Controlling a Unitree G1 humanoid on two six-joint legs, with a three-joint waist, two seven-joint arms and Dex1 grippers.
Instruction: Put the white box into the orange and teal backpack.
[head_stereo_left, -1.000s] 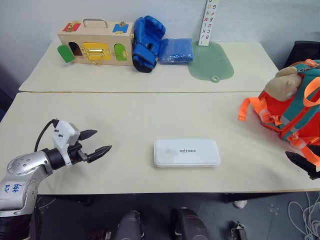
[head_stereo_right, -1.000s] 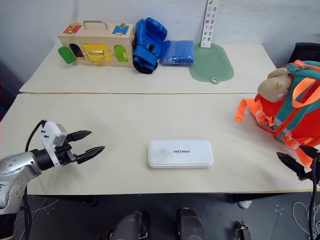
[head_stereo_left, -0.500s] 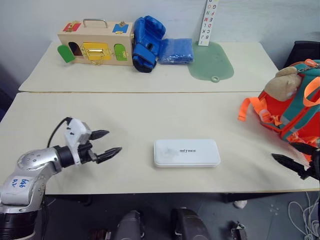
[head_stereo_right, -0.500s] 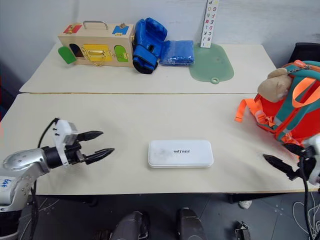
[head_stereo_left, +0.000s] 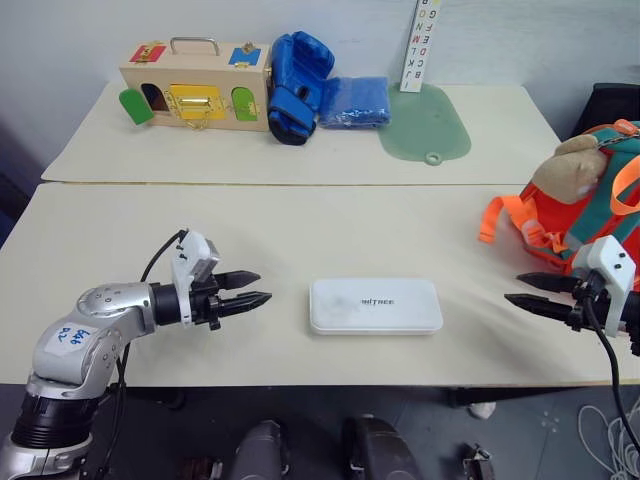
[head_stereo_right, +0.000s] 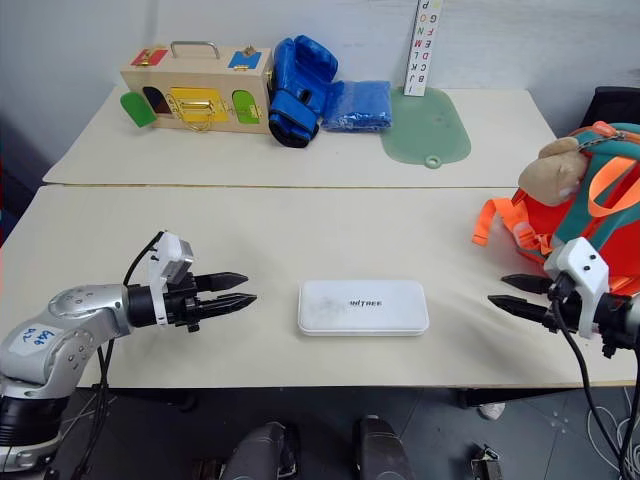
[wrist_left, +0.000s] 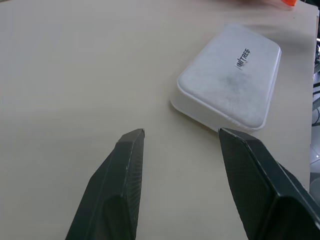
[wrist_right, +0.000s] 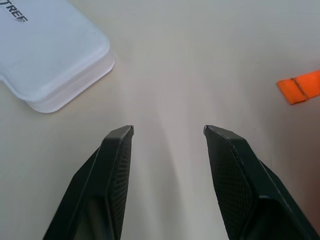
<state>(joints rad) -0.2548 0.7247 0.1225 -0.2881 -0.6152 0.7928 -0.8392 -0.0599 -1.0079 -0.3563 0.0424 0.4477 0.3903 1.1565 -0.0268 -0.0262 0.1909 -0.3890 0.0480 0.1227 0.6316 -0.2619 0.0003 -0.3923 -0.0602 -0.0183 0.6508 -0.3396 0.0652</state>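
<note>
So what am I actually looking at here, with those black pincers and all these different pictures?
It is a two-armed robot seen through its own cameras. Two pictures come from its head, looking down over a pale table. The other two come from cameras on its wrists, looking along each gripper's two black fingers. The left gripper and the right gripper are both open, hold nothing, and point inward at a flat white box lying between them. At the table's right edge sits an orange and teal backpack with a plush toy. On the far table are a wooden box with coloured latches, a blue boxing glove, a blue packet and a green mat.
</note>
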